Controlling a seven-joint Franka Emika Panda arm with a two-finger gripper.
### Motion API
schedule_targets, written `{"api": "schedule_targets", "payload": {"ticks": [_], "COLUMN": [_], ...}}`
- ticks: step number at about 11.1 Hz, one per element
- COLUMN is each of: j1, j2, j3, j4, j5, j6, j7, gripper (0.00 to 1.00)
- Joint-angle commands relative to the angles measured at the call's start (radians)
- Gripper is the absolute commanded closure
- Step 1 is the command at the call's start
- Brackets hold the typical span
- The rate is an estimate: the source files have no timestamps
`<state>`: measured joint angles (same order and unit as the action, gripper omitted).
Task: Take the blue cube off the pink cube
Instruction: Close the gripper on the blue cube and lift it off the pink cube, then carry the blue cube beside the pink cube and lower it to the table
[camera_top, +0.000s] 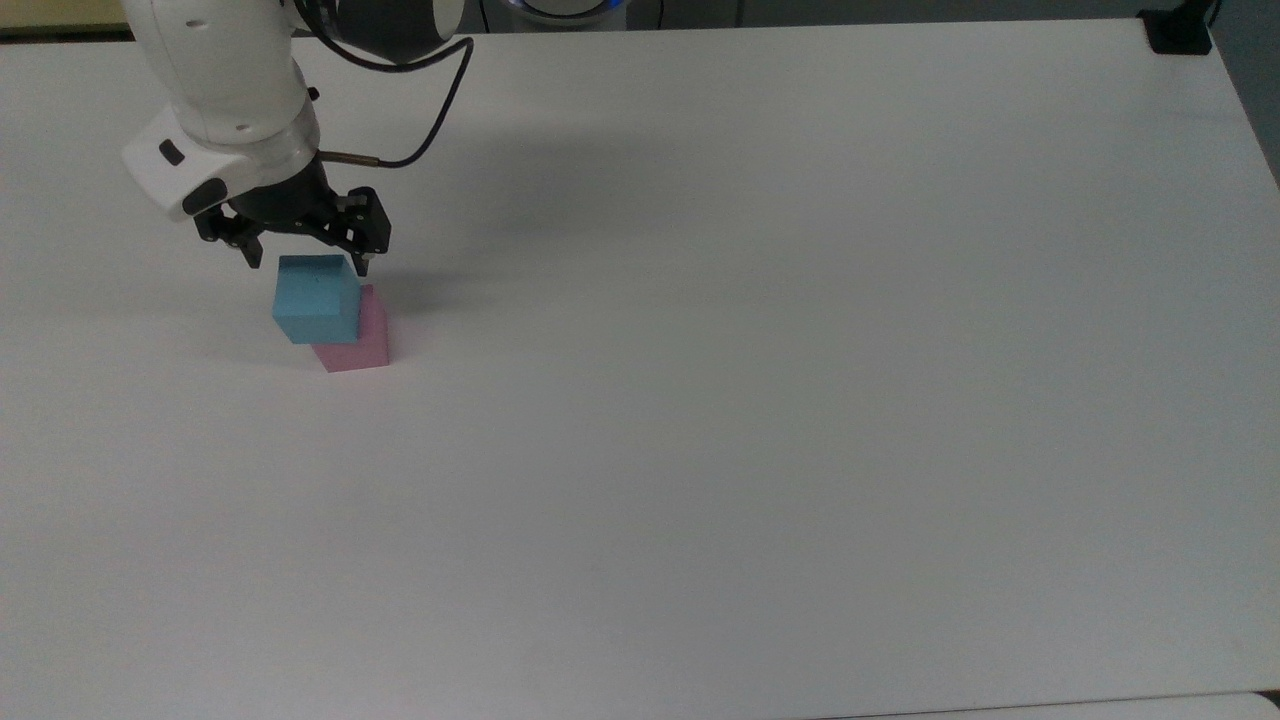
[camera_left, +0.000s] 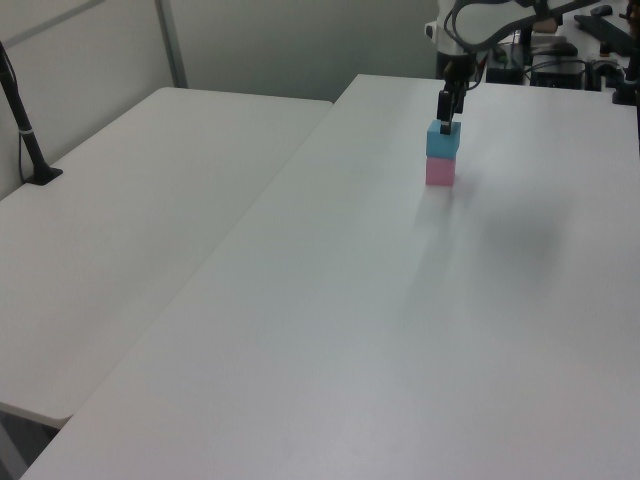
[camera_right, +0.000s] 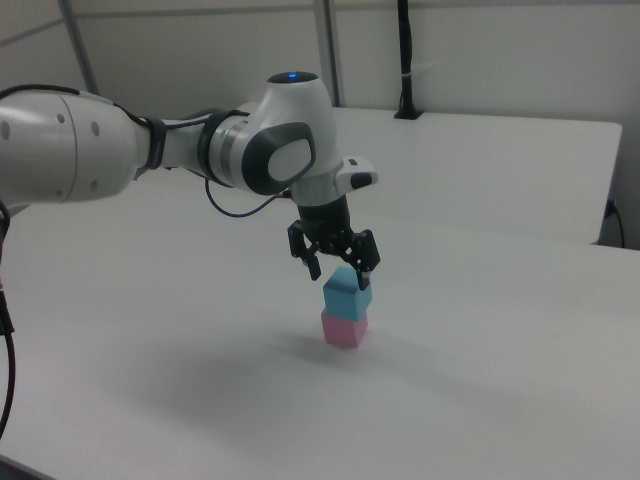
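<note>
Matte and plain-faced, the blue cube (camera_top: 317, 299) (camera_left: 443, 139) (camera_right: 347, 291) sits stacked on the pink cube (camera_top: 360, 343) (camera_left: 440, 171) (camera_right: 343, 330), a small block of like size, on the smooth white table (camera_top: 760, 380) (camera_left: 400, 330) (camera_right: 480, 400) toward the top view's left. Directly above the stack hangs the black two-finger gripper (camera_top: 306, 264) (camera_left: 444, 118) (camera_right: 340, 270) on its glossy white arm (camera_top: 225, 90) (camera_right: 150, 150) (a thin black cable loops beside the wrist), fingers spread wider than the cube and gripping nothing, tips level with the blue cube's upper edge.
</note>
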<state>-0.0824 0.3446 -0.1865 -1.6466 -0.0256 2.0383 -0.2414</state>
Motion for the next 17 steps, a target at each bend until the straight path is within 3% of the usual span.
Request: {"api": "schedule_targets", "payload": {"ticks": [1,3,7,8,10,13,17], "j1": [0.009,0.01,0.012,0.009,-0.002,-0.074,-0.172], "j2": [0.002,0.007,0.024,0.019,0.002,0.014,0.16], "j3": [-0.002,-0.002,-0.001,-0.001,-0.001,-0.001,0.001], "j4": [-0.016,-0.019,-0.03,-0.025,-0.016,0.034,0.198], "j5": [0.003,0.0,-0.005,-0.005,-0.007,-0.004,-0.002], "j6": [0.025,0.025,0.063,0.056,0.049,0.06,0.069], "j7": [0.028,0.03,0.028,0.028,0.014,-0.035,-0.073], "gripper": [0.0,0.02,0.39,0.42,0.44,0.43,0.43]}}
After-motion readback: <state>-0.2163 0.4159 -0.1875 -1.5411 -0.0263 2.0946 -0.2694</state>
